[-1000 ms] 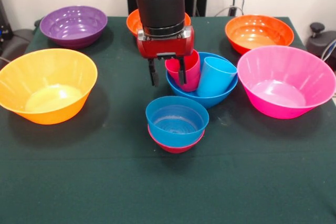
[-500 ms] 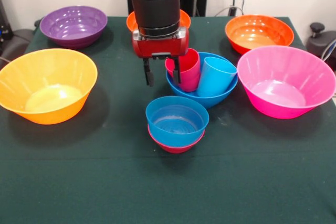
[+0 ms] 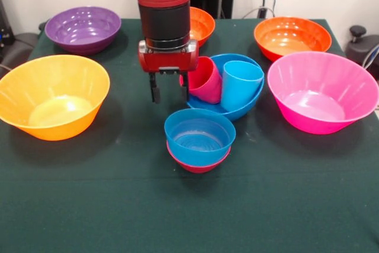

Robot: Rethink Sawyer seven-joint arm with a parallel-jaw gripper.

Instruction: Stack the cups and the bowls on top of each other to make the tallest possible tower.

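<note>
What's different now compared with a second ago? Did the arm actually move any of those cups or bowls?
The gripper slid toward the picture's left and slightly down, fingers still apart, holding nothing. As it went, the mid-sized blue bowl tipped up on its left side, and the red cup and light blue cup inside it shifted along. The small blue bowl nested in the small red bowl stayed put, as did the other bowls.
</note>
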